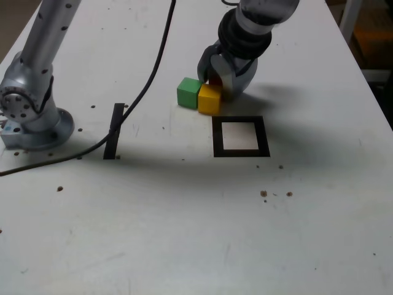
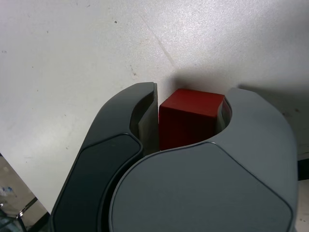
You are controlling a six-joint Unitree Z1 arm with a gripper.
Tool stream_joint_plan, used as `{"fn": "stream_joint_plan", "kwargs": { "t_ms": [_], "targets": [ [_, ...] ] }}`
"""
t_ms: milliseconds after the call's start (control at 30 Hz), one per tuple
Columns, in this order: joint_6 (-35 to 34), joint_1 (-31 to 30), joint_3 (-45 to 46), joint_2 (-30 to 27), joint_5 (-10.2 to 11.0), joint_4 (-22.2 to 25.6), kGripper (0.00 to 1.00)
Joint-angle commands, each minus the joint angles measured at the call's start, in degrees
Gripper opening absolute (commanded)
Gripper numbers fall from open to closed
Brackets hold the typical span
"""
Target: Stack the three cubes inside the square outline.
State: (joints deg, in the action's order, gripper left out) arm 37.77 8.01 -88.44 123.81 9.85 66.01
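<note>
The red cube (image 2: pixel 188 121) sits between my gripper's (image 2: pixel 192 92) two grey jaws, which press against its two sides. In the exterior view the gripper (image 1: pixel 217 83) is down on the table, and only a sliver of the red cube (image 1: pixel 215 80) shows behind the yellow cube (image 1: pixel 209 99). The green cube (image 1: pixel 188 92) touches the yellow one on the exterior view's left. The square outline (image 1: pixel 241 152) of black tape lies just in front of the cubes, towards the exterior view's right, with nothing inside it.
A straight black strip (image 1: pixel 115 131) lies at the exterior view's left. The arm's base (image 1: pixel 31 120) stands at the far left, and a black cable (image 1: pixel 147 86) runs across the table from it. Small dark specks dot the white table.
</note>
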Motion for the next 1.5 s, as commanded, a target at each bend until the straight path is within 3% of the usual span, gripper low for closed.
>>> {"fn": "stream_joint_plan", "kwargs": {
  "t_ms": [0,267,667,767,833,967,1233,1467],
  "targets": [
    [-0.32,-0.14,0.14,-0.50,0.13,-0.14,0.31],
    [-1.59,-0.28,0.22,-4.04,-0.18,0.81,0.30],
    [-9.84,-3.84,-3.40,-13.44,-1.36,15.07,0.30],
    [-11.87,-4.63,-2.83,-15.88,-2.52,16.54,0.30],
    [-14.27,-5.00,-2.51,-17.03,-4.75,17.02,0.30],
    [-22.56,-5.78,-3.25,-16.98,-8.53,16.87,0.30],
    [-38.39,-10.63,-5.22,-15.37,-10.01,17.04,0.30],
    [-43.78,-12.79,-8.99,-9.16,-12.23,17.09,0.30]
  ]
}}
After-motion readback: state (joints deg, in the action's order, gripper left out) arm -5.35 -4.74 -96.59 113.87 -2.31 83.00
